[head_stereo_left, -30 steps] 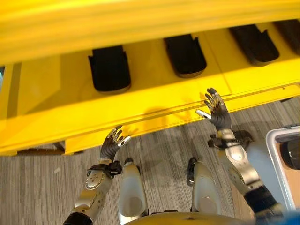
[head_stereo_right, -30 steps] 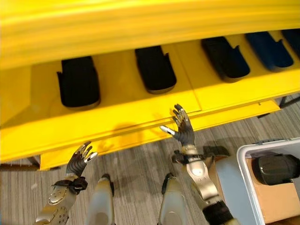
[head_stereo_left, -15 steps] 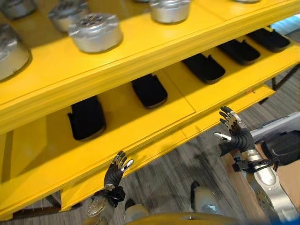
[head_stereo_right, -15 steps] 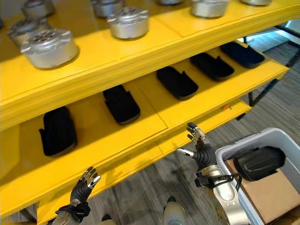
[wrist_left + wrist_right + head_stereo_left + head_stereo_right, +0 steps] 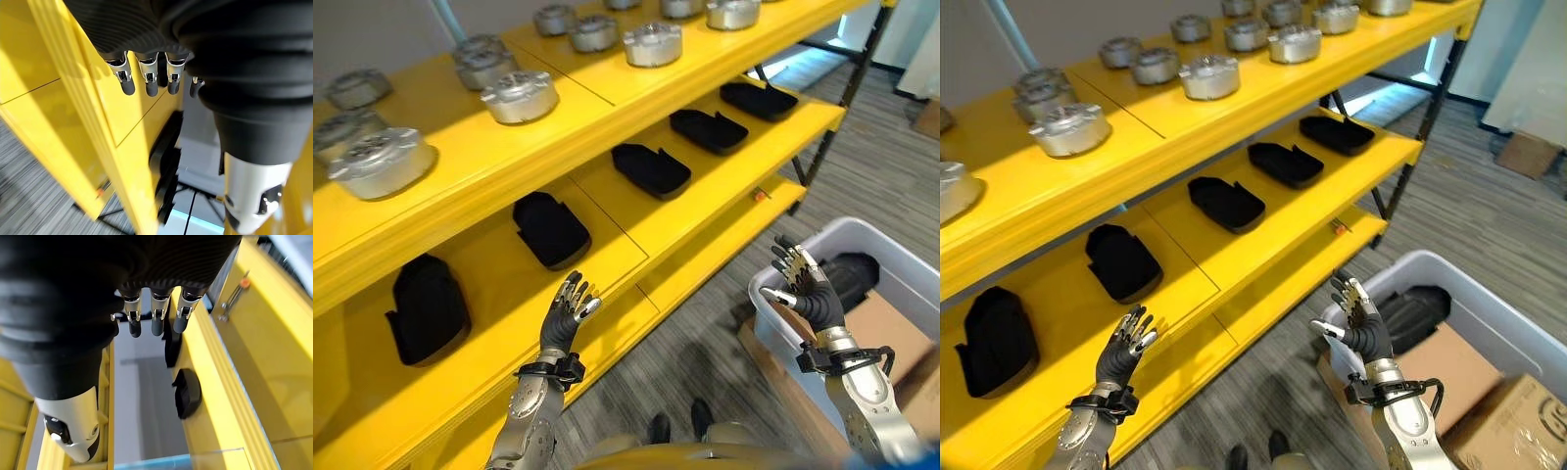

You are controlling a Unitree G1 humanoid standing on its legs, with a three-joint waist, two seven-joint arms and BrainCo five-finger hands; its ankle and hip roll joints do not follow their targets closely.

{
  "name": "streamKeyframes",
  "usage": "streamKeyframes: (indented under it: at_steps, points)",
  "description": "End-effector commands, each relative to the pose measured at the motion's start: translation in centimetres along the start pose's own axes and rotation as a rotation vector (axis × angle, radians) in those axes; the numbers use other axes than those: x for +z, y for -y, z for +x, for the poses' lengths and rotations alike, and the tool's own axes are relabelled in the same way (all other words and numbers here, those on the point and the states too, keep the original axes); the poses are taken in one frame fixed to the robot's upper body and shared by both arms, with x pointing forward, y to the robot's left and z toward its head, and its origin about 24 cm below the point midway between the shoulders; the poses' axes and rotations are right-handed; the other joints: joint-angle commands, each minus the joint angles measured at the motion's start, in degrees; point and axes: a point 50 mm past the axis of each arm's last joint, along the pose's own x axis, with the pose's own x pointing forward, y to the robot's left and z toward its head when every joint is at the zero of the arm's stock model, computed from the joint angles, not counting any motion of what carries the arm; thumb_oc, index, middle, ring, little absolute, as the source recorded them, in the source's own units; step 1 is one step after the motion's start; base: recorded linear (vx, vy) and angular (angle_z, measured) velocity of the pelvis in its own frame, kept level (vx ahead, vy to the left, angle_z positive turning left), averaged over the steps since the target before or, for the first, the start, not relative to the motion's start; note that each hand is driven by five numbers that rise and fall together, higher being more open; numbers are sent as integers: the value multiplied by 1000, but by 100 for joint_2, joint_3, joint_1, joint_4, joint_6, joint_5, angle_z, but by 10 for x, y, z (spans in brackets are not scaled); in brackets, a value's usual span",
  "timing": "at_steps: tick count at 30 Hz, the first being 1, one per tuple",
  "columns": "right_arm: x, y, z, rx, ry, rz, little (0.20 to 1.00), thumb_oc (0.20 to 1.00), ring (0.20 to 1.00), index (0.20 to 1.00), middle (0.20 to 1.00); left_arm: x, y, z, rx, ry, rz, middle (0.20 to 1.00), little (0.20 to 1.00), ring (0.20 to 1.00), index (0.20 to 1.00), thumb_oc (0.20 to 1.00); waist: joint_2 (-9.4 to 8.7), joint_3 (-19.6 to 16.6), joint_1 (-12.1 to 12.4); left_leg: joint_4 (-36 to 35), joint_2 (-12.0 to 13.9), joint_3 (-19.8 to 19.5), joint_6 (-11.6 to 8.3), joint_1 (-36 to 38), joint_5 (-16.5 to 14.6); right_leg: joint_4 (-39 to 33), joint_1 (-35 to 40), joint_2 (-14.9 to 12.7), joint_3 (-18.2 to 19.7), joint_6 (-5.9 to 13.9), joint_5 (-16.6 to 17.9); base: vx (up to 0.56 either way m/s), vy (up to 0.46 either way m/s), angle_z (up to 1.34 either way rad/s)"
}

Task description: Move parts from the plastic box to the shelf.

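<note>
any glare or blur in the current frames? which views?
Left eye view: soft sheen on the silver parts on the top board of the yellow shelf; the black parts below sit in its shade. Left wrist view: the floor and shelf edge are smeared. Right wrist view: the shelf surface looks soft past the right hand.

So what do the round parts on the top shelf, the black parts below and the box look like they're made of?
Round parts: probably cast metal, dull silver-grey with soft highlights. Black parts: matte, likely moulded plastic or rubber; hard to say which. Box: pale grey plastic by its smooth, rounded rim. Shelf: glossy yellow paint, probably over metal.
</note>
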Motion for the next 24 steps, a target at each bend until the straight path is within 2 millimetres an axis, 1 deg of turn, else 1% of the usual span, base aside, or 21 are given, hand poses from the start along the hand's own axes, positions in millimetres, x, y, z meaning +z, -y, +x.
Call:
streamKeyframes:
  at_steps: [1, 2, 6, 8, 10, 12, 13, 14, 15, 16, 17, 18, 19, 20, 21, 22, 23, 24]
  points:
    - [15, -11, 13, 61, 98, 15, 1000, 1000, 1000, 1000, 1000, 25, -1, 7, -16, 134, 56, 1000, 1000, 1000, 1000, 1000, -262, -100, 122, -168, -72, 287, -363, -80, 497, -237, 565, -195, 85, 382, 7, 148, 91, -79]
    - [11, -12, 10, 56, 74, 56, 1000, 1000, 1000, 1000, 1000, 24, -5, 4, -4, 125, 54, 1000, 1000, 1000, 1000, 1000, -296, -217, 108, -447, 74, 581, -309, 66, 541, -330, 599, -189, 215, 434, 59, 135, 91, -69]
    - [4, -19, 10, 74, 41, 90, 1000, 1000, 1000, 1000, 1000, 22, -8, 3, 10, 109, 66, 1000, 1000, 1000, 1000, 1000, -326, -250, 86, -741, 150, 886, -260, 197, 590, -335, 519, -129, 487, 512, 182, 37, 55, -68]
    - [5, -22, 12, 88, 47, 98, 1000, 1000, 1000, 1000, 1000, 24, -8, 4, 10, 112, 74, 1000, 1000, 1000, 1000, 1000, -326, -246, 52, -799, 190, 1043, -240, 251, 574, -211, 435, -102, 565, 551, 158, 16, 32, -33]
    - [7, -25, 14, 104, 56, 103, 1000, 1000, 1000, 1000, 1000, 25, -7, 6, 6, 115, 76, 1000, 1000, 1000, 1000, 1000, -317, -228, 6, -780, 213, 1158, -208, 298, 526, -32, 369, -49, 692, 552, 133, 29, 33, -27]
    - [8, -27, 14, 113, 57, 114, 1000, 1000, 1000, 1000, 1000, 25, -6, 6, -3, 117, 80, 1000, 1000, 1000, 1000, 1000, -292, -206, -47, -770, 218, 1230, -173, 356, 486, 120, 330, -27, 726, 553, 79, 29, 67, -43]
    - [7, -29, 15, 113, 54, 124, 1000, 1000, 1000, 1000, 1000, 25, -2, 8, -29, 112, 88, 1000, 1000, 1000, 1000, 1000, -262, -146, -138, -809, 213, 1330, -128, 472, 447, 481, 224, 16, 747, 571, -35, 18, 76, -45]
    - [7, -29, 15, 113, 54, 124, 1000, 1000, 1000, 1000, 1000, 25, -2, 8, -29, 112, 88, 1000, 1000, 1000, 1000, 1000, -263, -146, -137, -809, 212, 1331, -128, 472, 447, 484, 223, 16, 747, 571, -37, -13, 93, -34]
    - [7, -32, 17, 117, 56, 125, 1000, 1000, 1000, 1000, 1000, 26, 0, 10, -39, 114, 97, 1000, 1000, 1000, 1000, 1000, -262, -81, -212, -808, 207, 1440, -108, 506, 421, 618, 137, 32, 774, 612, -41, -27, 50, -17]
    - [8, -32, 18, 116, 62, 128, 1000, 1000, 1000, 1000, 1000, 27, 0, 10, -39, 115, 102, 1000, 1000, 1000, 1000, 1000, -260, -58, -214, -794, 227, 1524, -88, 510, 396, 718, 64, 20, 706, 636, -68, -25, 70, -19]
    - [8, -34, 18, 118, 66, 127, 1000, 1000, 1000, 1000, 1000, 27, -1, 9, -36, 115, 105, 1000, 1000, 1000, 1000, 1000, -260, -20, -182, -812, 248, 1692, -78, 549, 345, 853, -63, -79, 433, 699, -77, 11, 42, -66]
    - [7, -36, 20, 119, 63, 128, 1000, 1000, 1000, 1000, 1000, 28, -1, 10, -31, 118, 103, 1000, 1000, 1000, 1000, 1000, -265, 33, -142, -824, 270, 1783, -84, 598, 300, 979, -163, -255, 78, 768, -99, 19, -5, -125]
    - [3, -40, 22, 105, 54, 145, 1000, 1000, 1000, 1000, 1000, 32, -5, 9, -4, 129, 95, 1000, 1000, 1000, 1000, 1000, -219, 84, 108, -850, 442, 2113, -164, 648, 205, 1047, -278, -1132, -1407, 832, -26, 15, -58, -194]
    - [2, -43, 23, 113, 49, 143, 1000, 1000, 1000, 1000, 1000, 32, -7, 8, 11, 129, 83, 1000, 1000, 1000, 1000, 1000, -218, 91, 172, -879, 536, 2321, -203, 687, 168, 980, -358, -1530, -1977, 831, 231, 56, -134, -200]
    - [2, -46, 26, 134, 48, 132, 1000, 1000, 1000, 1000, 1000, 31, -10, 6, 24, 124, 71, 1000, 1000, 1000, 1000, 1000, -228, 134, 192, -890, 681, 2536, -251, 773, 107, 826, -422, -1979, -2449, 909, 449, 54, -96, -159]
    - [2, -46, 26, 134, 48, 132, 1000, 1000, 1000, 1000, 1000, 31, -10, 6, 24, 124, 71, 1000, 1000, 1000, 1000, 1000, -225, 145, 194, -889, 683, 2540, -249, 786, 100, 805, -401, -1973, -2450, 915, 461, 85, -116, -117]
    - [3, -46, 28, 136, 49, 124, 1000, 1000, 1000, 1000, 1000, 31, -12, 6, 28, 122, 71, 1000, 1000, 1000, 1000, 1000, -253, 172, 181, -899, 705, 2560, -265, 832, 79, 714, -465, -2077, -2441, 972, 613, 122, -156, -81]
    - [3, -47, 31, 142, 49, 125, 1000, 1000, 1000, 1000, 1000, 30, -13, 7, 36, 120, 74, 1000, 1000, 1000, 1000, 1000, -344, 220, 140, -930, 702, 2568, -322, 929, 36, 373, -539, -2146, -2323, 1106, 892, 120, -158, -58]
